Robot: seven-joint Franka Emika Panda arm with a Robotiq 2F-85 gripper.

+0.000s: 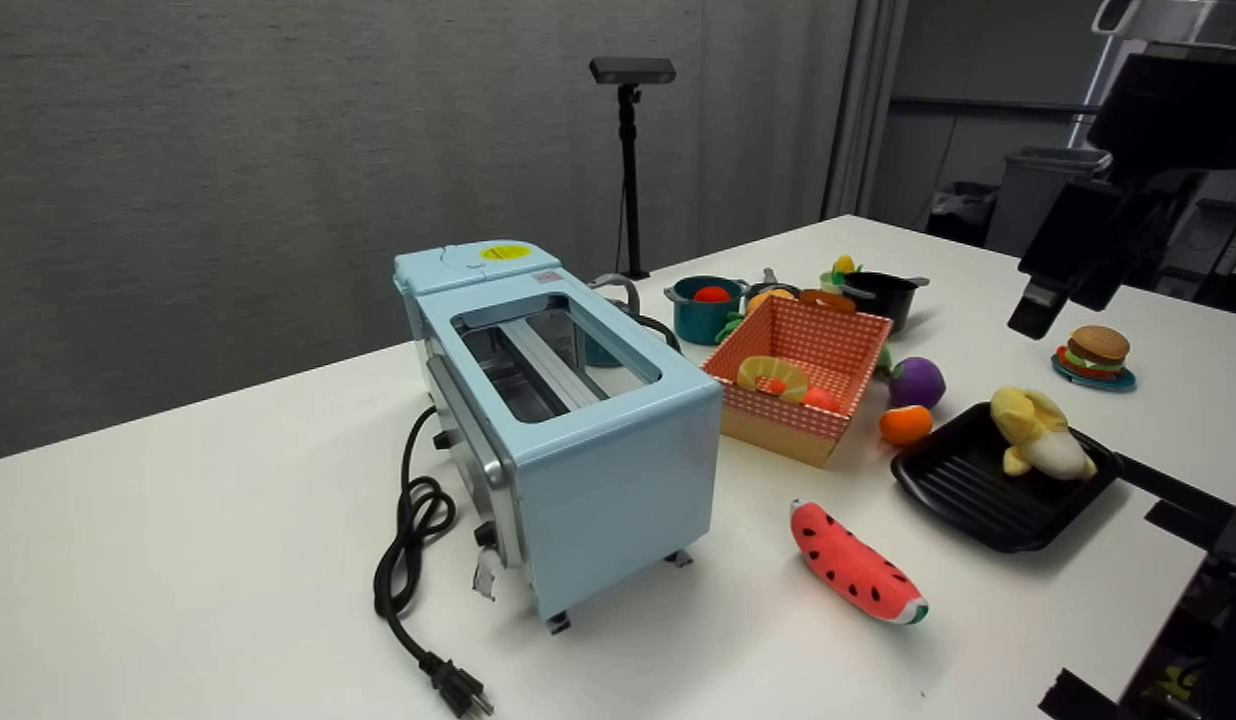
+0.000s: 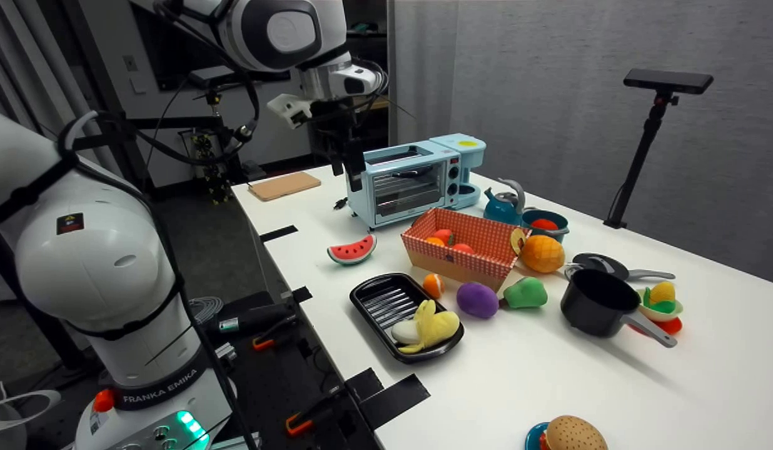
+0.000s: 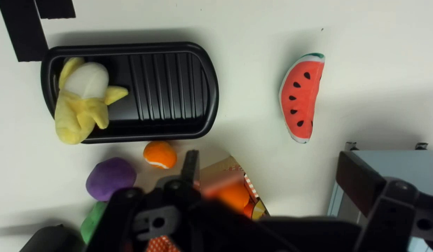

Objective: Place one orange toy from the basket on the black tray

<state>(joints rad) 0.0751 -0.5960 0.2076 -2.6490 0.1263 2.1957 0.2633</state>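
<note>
The basket, red-checked with tan lower walls, stands mid-table in both exterior views. An orange toy lies in it beside red pieces; the wrist view shows this toy partly hidden by the gripper. A second orange toy lies on the table between basket and tray. The black tray holds a peeled yellow banana toy at one end. My gripper is open and empty, raised above the table.
A red watermelon slice lies beside the tray. The light-blue toaster stands next to the basket. A purple toy, a green toy and a black pot are near the basket. A toy burger sits farther off.
</note>
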